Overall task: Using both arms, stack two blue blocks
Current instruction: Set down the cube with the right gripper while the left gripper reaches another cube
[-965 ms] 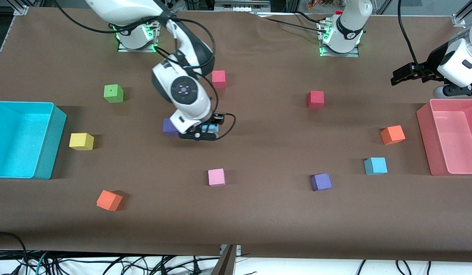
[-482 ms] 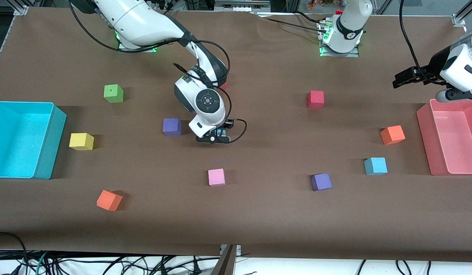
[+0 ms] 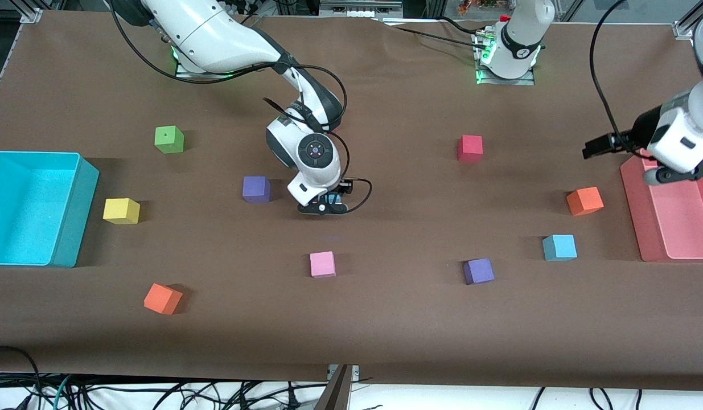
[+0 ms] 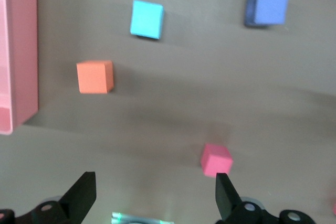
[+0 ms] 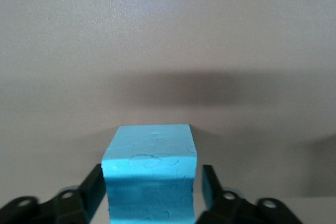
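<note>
Since a second ago the right arm has swung toward the bench's middle, uncovering the purple cube (image 3: pixel 255 189) it hid, while the left arm has dipped over the pink bin (image 3: pixel 636 210).

Nearest the front camera lie an orange cube (image 3: pixel 163 298), a pink cube (image 3: pixel 322 264) and a second purple cube (image 3: pixel 478 271). Just farther, toward the left arm's end, one blue block (image 3: pixel 559 247) sits free on the bench, apart from every neighbour.

At mid-bench the right end effector (image 3: pixel 324 206) is opening around the other blue block (image 5: pixel 150 174); the right wrist view shows the fingers spread, with a gap beside the block. Whether it touches the cloth I cannot tell.

So the step in hand seems to be the release: one block is being let go, nothing is stacked. Next, the free block likely has to travel to that one, then be lowered squarely on top.

The left end effector (image 4: pixel 155 195) hangs over the pink bin's inner edge, fingers spread wide and empty, moving down.

Brown cloth, faintly rippled near the bases, covers the bench (image 3: pixel 385 330). A cyan bin (image 3: pixel 72 210) stands at the right arm's end, and cables trail under the bench's near edge.
</note>
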Controlling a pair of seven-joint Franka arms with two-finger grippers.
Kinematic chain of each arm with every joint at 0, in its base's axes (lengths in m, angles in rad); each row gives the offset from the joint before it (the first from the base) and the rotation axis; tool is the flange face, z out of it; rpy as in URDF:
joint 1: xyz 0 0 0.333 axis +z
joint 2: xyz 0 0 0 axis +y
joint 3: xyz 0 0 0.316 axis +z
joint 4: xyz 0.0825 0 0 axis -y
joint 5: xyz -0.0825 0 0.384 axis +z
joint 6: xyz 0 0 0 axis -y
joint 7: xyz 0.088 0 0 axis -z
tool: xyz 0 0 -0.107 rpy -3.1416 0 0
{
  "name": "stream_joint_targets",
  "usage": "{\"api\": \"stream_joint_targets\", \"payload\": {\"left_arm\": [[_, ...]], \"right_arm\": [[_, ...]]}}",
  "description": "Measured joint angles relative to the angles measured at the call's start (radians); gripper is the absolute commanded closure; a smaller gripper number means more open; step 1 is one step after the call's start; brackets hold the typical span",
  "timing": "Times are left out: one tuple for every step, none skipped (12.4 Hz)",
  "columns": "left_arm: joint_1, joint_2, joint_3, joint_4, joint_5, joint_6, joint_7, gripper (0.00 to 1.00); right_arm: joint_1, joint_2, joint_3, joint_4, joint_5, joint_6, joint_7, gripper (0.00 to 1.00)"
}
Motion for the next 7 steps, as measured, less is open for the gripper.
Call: {"api": "stream_joint_targets", "payload": {"left_arm": [[0.001,0.021,0.0,-0.024,0.013,0.058,0.0,0.0],[0.001,0.037,0.0,-0.058,0.017,0.128,0.002,0.0],[0.001,0.052,0.0,-0.091,0.017,0.194,0.007,0.0],[0.001,0.072,0.0,-0.117,0.017,0.262,0.013,0.0],[0.001,0.101,0.0,-0.134,0.018,0.334,0.021,0.0],[0.002,0.137,0.0,-0.147,0.018,0.406,0.033,0.0],[0.004,0.177,0.001,-0.157,0.018,0.487,0.049,0.0]], "right_arm": [[0.0,-0.001,-0.001,0.005,0.0,0.001,0.0,0.0],[0.0,-0.005,-0.001,0.013,0.0,0.003,0.0,0.0],[0.0,-0.016,-0.001,0.02,0.0,0.005,-0.001,0.0],[0.0,-0.037,-0.001,0.025,0.0,0.002,-0.001,0.0],[0.0,-0.069,0.0,0.028,0.0,-0.014,-0.002,0.0],[0.0,-0.109,0.0,0.03,0.0,-0.049,-0.009,0.0],[0.0,-0.151,-0.001,0.033,0.0,-0.096,-0.027,0.0]]}}
